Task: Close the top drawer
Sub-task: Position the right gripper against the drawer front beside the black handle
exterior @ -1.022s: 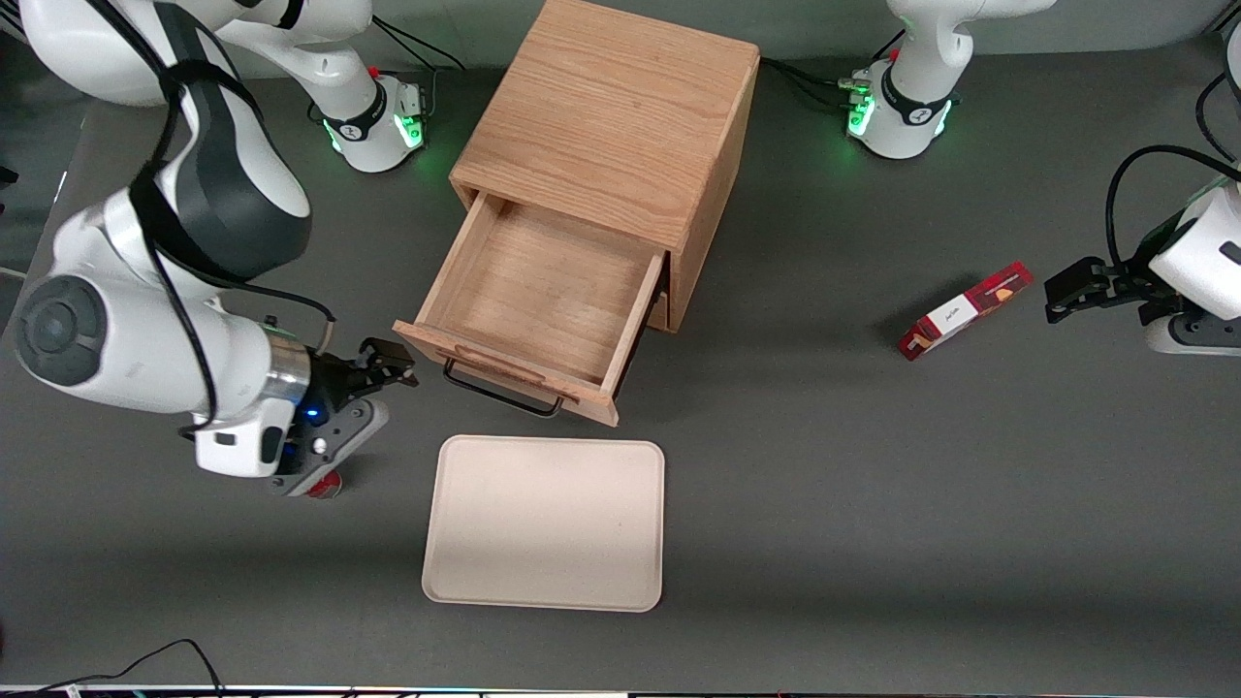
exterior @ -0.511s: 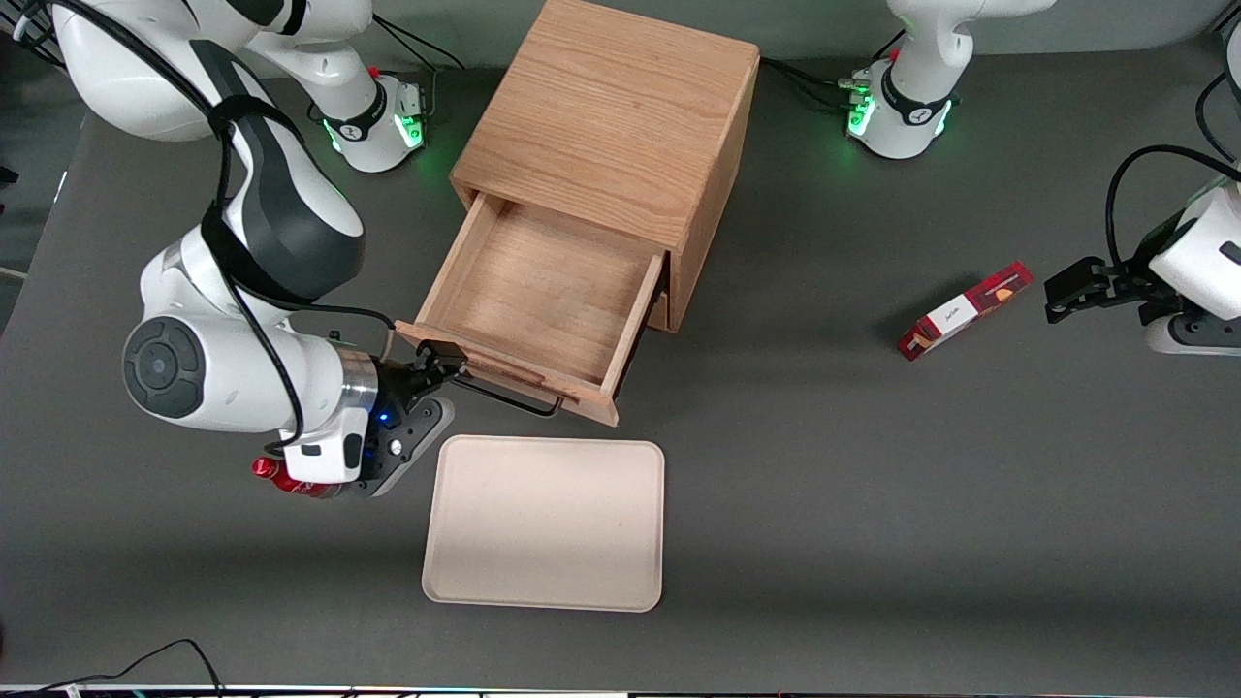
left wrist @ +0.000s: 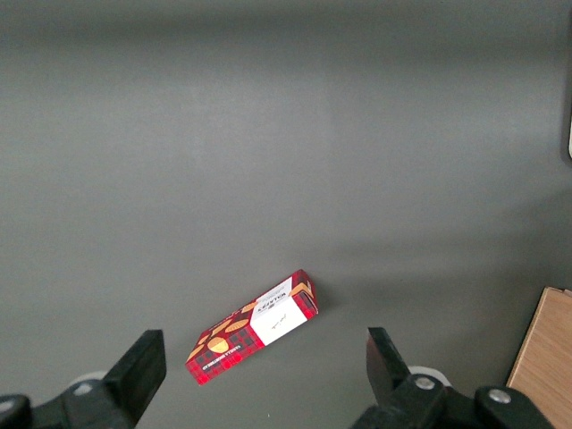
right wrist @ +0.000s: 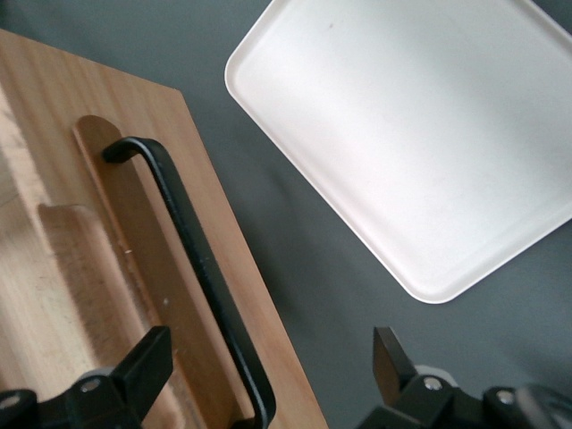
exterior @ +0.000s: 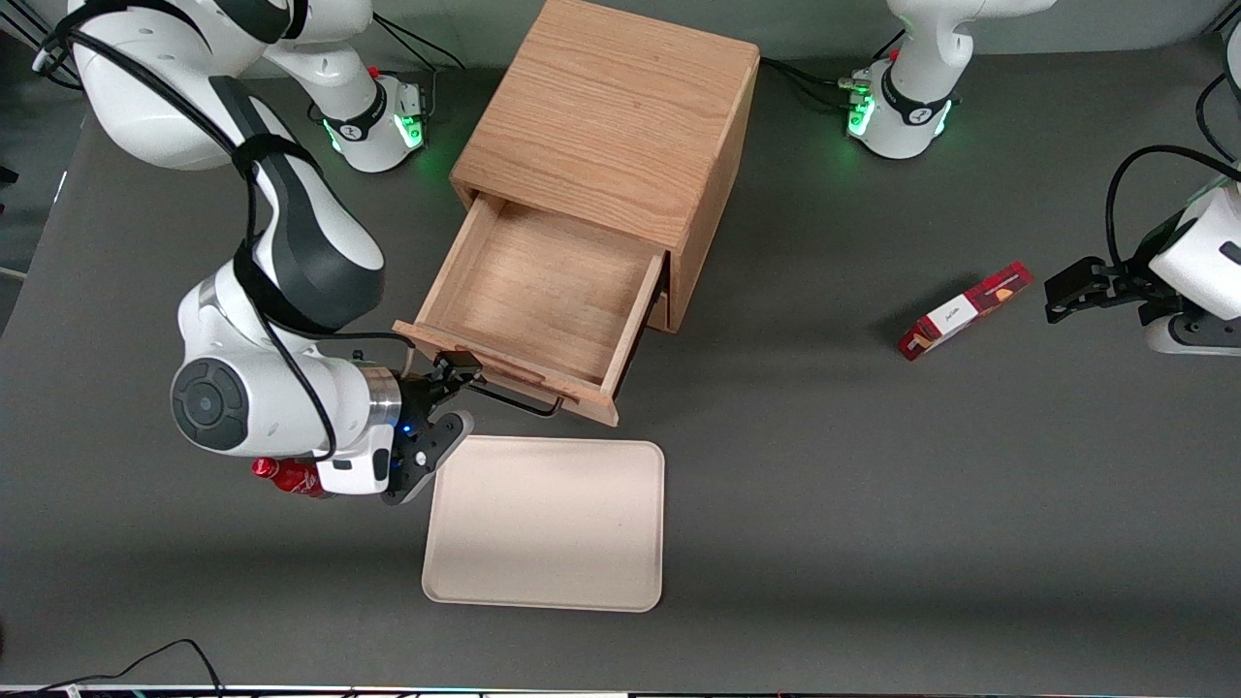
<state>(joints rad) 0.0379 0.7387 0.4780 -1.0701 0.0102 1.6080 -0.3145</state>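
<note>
The top drawer (exterior: 536, 303) stands pulled well out of the oak cabinet (exterior: 611, 145) near the desk's (exterior: 873, 485) edge farthest from the front camera, its box bare inside. The gripper (exterior: 456, 373) sits right at the drawer front, by the end of the black wire pull (right wrist: 192, 268) toward the working arm, fingers spread apart (one to each side of the pull). A cream tray (exterior: 545, 523) lies just in front of the drawer. A red box (exterior: 963, 310) rests toward the parked arm's end.
</note>
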